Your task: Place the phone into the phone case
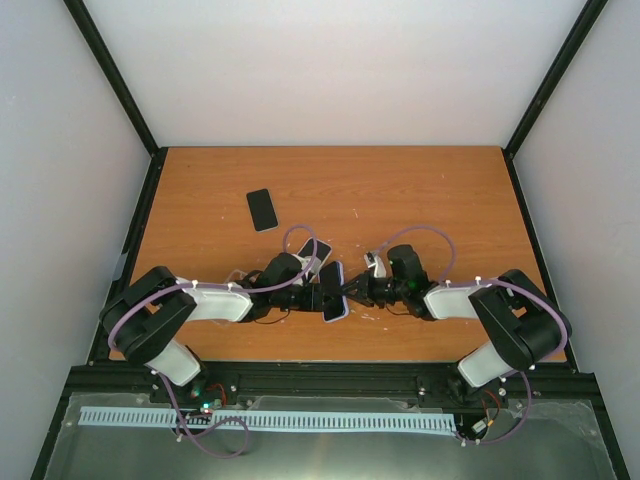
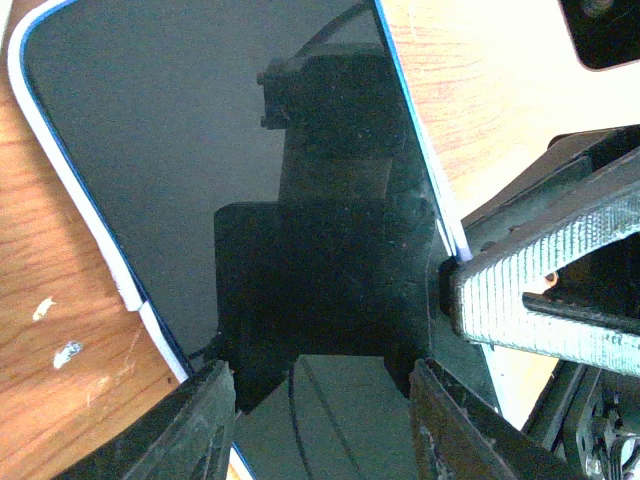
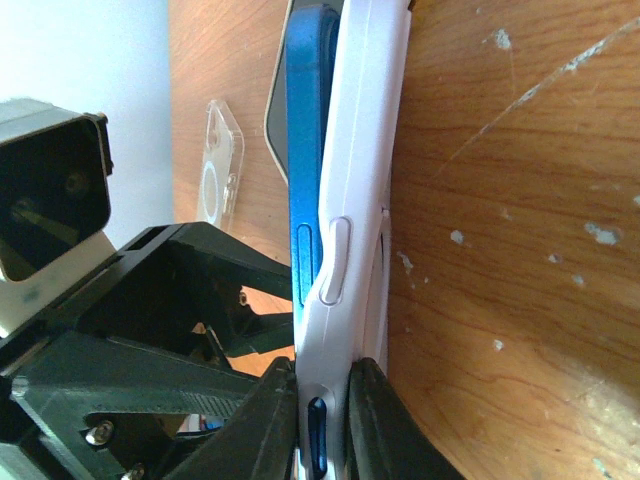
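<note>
Right fingers (image 3: 262, 430) fill the bottom of the right wrist view. I find them closed narrow, one on each face of the phone (image 3: 305, 150) and its case (image 3: 368, 150), pinching the two together at a long edge. Right gripper (image 3: 322, 378): clamped on the phone with the case around it. Seen edge-on from there, the blue phone body stands proud of the white case along that side, more at the far end than near the fingers. I record it as partly in, not flush.

Left fingers (image 2: 190, 430) are set at middling width, both against the phone's screen, inside its long edges. Left gripper (image 2: 318, 380) looks to be pressing on the phone's screen. The dark screen faces that camera and mirrors the gripper. A white case rim runs along the left edge of the screen, with a step partway down. A ribbed pad of the right gripper presses on the screen's right edge.

In the top view, both grippers meet at the phone near the front middle of the table (image 1: 430, 190), the left arm reaching in from the left and the right arm from the right. I cannot tell whether the phone touches the wood.

Elsewhere, a second phone (image 1: 262, 209) lies flat, well apart toward the back left. A clear case (image 3: 220, 165) lies on the wood beyond the held phone.
</note>
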Controlling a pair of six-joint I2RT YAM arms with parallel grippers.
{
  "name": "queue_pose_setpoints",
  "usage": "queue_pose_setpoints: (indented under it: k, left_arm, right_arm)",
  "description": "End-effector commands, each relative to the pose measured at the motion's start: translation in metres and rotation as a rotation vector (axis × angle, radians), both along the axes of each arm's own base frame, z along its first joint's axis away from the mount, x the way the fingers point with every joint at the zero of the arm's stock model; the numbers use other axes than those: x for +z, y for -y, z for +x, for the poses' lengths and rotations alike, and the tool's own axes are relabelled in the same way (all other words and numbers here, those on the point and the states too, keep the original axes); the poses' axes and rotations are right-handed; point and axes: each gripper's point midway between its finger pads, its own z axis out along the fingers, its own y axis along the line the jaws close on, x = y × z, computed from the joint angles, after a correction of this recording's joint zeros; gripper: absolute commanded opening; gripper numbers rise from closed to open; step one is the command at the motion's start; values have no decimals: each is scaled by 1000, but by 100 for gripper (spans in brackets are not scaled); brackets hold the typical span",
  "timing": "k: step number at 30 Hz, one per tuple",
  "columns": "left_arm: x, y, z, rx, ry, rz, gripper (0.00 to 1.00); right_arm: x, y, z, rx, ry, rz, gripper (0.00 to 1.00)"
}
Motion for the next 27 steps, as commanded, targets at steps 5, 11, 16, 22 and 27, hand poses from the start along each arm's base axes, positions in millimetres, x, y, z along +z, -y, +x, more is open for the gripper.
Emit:
queue_pose_setpoints:
  k: [5, 11, 16, 22, 27]
  left_arm:
    - [5, 4, 3, -9, 34, -4, 49]
    - [1, 4, 2, -8, 20, 2, 48]
    - [0, 5, 2, -4, 12, -3, 48]
    - [8, 0, 3, 32, 0, 3, 48]
    - [41, -3, 1, 60, 13, -53, 55]
  right_arm:
    - [3, -5, -3, 41, 27, -48, 6]
    - [10, -7, -3, 35, 12, -45, 33]
    - [16, -11, -5, 33, -11, -31, 26]
    - [9, 4, 1, -29, 21, -147, 3]
    - [32, 7, 2, -44, 103, -104, 3]
